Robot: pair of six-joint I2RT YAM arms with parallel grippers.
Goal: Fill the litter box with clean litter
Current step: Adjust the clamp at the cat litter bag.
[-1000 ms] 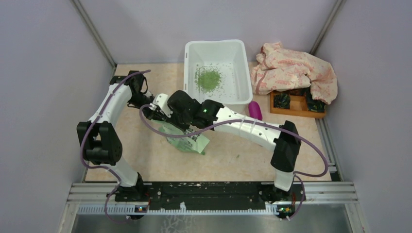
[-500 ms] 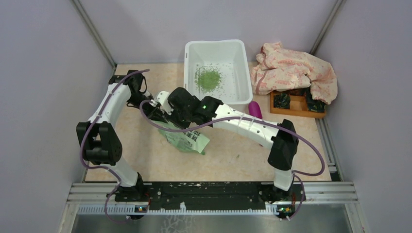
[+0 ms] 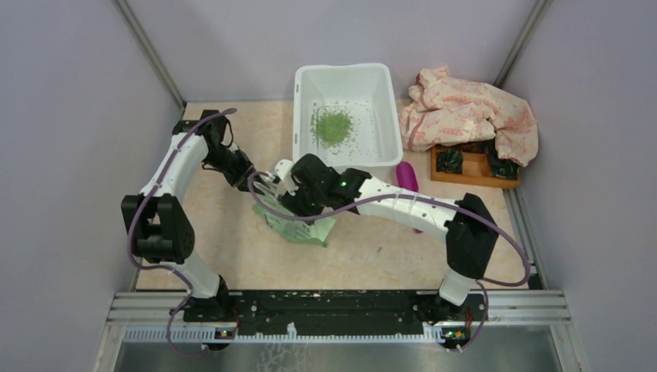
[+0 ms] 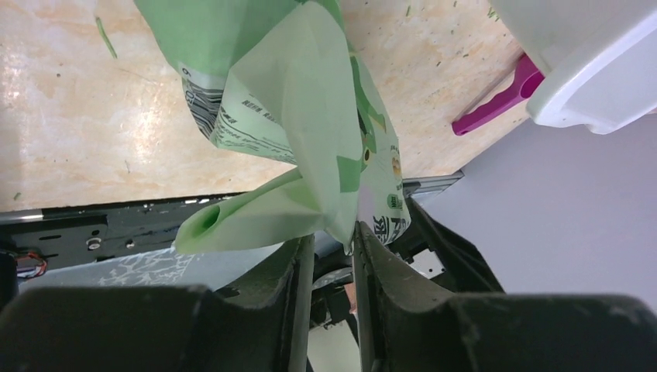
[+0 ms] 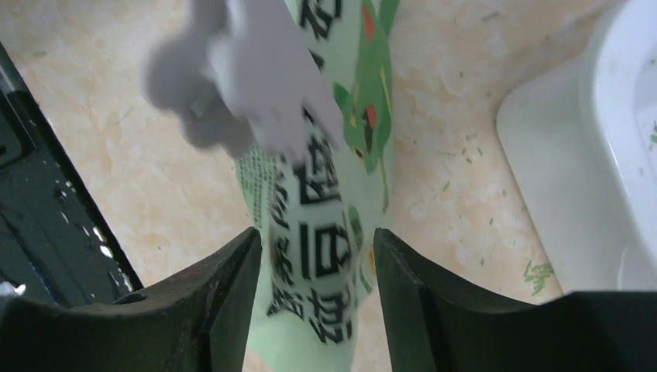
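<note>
Green-and-white printed bag crumpled on the table near centre; magenta scoop to its right; at far right, pink patterned cloth draped partly over 1 wooden tray.

White litter box at upper centre: smooth, slightly glossy plastic, holding grainy, matt green litter. Thin, crinkled, printed green bag on a polished, beige stone-look table. Upper right: soft rumpled cloth, wooden tray, shiny magenta plastic scoop.
</note>
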